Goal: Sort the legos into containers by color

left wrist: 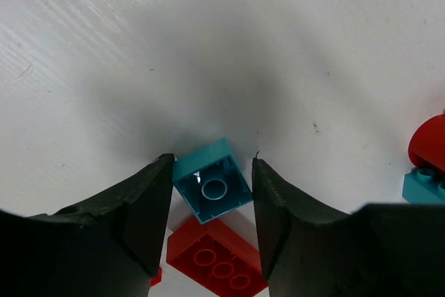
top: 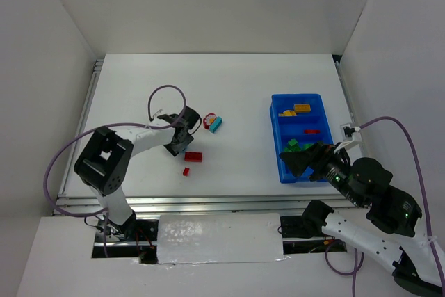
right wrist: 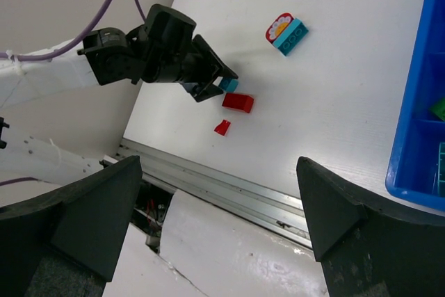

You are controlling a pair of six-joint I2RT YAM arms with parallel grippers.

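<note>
- Gripping the cyan brick (left wrist: 212, 189) corner to corner, the left gripper (left wrist: 212, 163) presses both jaws against it, well left of the blue tray (top: 275, 113).
- This diagonal pinch could let the brick twist free on the way to the tray.
- The red brick (left wrist: 215, 259) just beside it might get dragged along.
- The right gripper (right wrist: 217, 163) hangs wide open and empty over the tray's near end, so the arms could collide there.

white table (top: 243, 95), white enclosure walls (top: 208, 5)
</note>
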